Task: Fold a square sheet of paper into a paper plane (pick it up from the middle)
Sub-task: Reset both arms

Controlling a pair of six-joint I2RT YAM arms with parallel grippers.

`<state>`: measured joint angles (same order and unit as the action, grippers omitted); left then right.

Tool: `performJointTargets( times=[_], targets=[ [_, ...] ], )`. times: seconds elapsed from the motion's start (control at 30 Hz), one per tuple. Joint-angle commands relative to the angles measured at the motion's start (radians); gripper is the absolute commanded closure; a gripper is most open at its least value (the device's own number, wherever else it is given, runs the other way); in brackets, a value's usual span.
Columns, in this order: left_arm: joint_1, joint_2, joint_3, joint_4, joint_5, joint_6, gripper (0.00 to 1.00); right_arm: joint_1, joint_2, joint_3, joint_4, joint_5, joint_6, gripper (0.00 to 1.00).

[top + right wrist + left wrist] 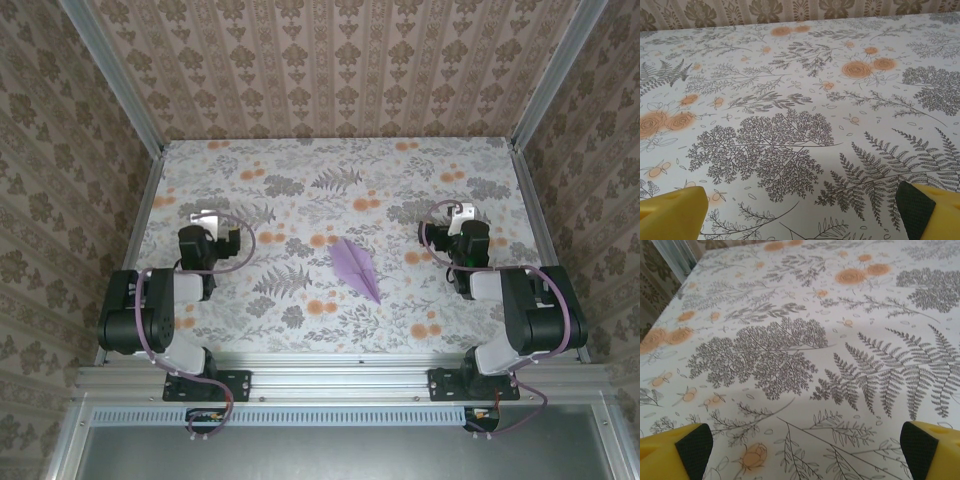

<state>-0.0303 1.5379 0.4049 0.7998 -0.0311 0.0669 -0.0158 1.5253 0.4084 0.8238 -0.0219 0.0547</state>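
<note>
Two grippers, one target. Lay flat at mid-table as a folded paper plane (355, 268), on the floral table (300, 170), between the left gripper (205, 216) and the right gripper (460, 212), touched by neither. Ran diagonally along its long axis, from far-left to near-right, with the slimmer end seemingly toward the near-right. Sat rightward of the left gripper and leftward of the right gripper, and in both cases closer to the arm bases. Stood somewhat nearer the right gripper, though well apart from both. Showed yellow fingers (690, 447) spread wide at the lower corners of the left wrist view, and likewise fingers (670, 212) in the right wrist view, with nothing between them but patterned tabletop. Judged as folded already. Judged any further pickup as the right arm's, by a reach inward and back toward the bases, with jaws set across the diagonal crease.
</note>
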Motion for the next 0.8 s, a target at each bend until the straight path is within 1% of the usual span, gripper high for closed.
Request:
performJointTargets(
  times=[0.0,0.63,0.77],
  targets=[
    [0.003,-0.003,-0.001,0.053,-0.017,-0.018,0.00,0.004,0.004,-0.005,0.037,0.019,-0.008,0.00],
    [0.004,-0.001,0.002,0.051,-0.021,-0.023,0.00,0.010,0.004,-0.003,0.035,0.025,-0.012,0.00],
    [0.006,-0.005,0.000,0.050,-0.006,-0.016,0.00,0.010,0.006,-0.003,0.035,0.027,-0.012,0.00]
  ],
)
